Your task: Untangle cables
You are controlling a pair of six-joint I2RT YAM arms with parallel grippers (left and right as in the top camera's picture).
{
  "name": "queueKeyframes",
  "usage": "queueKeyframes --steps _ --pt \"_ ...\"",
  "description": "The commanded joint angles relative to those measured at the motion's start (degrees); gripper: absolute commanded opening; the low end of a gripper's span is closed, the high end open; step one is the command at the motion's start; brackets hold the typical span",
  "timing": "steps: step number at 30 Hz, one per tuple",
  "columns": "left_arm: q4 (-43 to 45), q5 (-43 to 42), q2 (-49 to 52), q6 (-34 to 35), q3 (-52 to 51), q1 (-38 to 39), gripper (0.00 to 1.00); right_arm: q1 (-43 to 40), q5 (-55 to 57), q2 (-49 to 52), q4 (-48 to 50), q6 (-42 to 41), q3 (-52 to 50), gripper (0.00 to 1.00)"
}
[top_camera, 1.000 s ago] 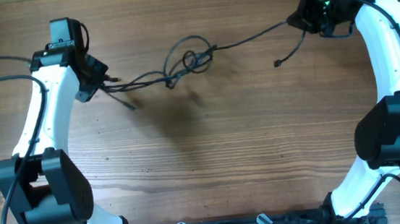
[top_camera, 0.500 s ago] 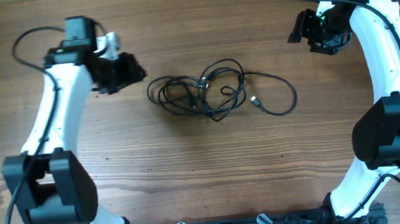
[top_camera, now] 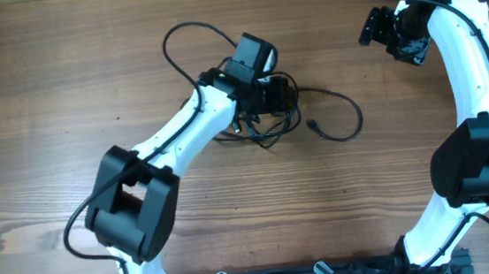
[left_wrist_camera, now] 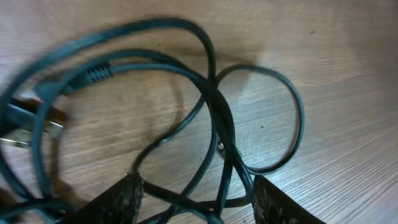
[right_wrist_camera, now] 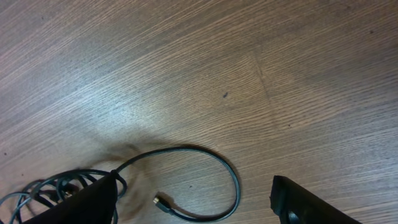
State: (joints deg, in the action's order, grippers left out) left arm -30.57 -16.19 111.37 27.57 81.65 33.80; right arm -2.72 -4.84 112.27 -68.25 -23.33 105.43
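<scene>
One knotted bunch of cables (top_camera: pixel 287 120) lies on the table (top_camera: pixel 45 83), with one loose loop trailing off its right side. I can't count the cords in it, but two plugs (left_wrist_camera: pixel 37 124) show. Of the two arms, the left gripper (left_wrist_camera: pixel 196 193) hangs right over the bunch, jaws apart, straddling strands without pinching. The right gripper (top_camera: pixel 375 30) is well off to the bunch's right, jaws wide, holding nothing

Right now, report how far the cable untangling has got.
Done: nothing visibly; the cables lie in one tangled bunch, one plug end free. In hand: the left gripper, open, sits over the bunch, gripping nothing. The right gripper is open, away from it. To do: separating every loop.
</scene>
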Motion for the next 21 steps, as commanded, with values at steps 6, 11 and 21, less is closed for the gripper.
queueKeyframes --steps 6,11,21 --pt "0.44 6.23 4.20 10.86 0.11 2.43 0.25 -0.11 -0.79 -1.11 0.11 1.05 0.57 0.81" --pt "-3.85 -2.86 4.24 10.91 0.11 2.27 0.33 -0.11 -1.14 -1.11 0.04 2.34 0.57 0.81" --pt "-3.17 -18.64 5.35 21.18 0.11 -3.17 0.49 -0.07 -1.14 -1.11 0.04 2.34 0.57 0.81"
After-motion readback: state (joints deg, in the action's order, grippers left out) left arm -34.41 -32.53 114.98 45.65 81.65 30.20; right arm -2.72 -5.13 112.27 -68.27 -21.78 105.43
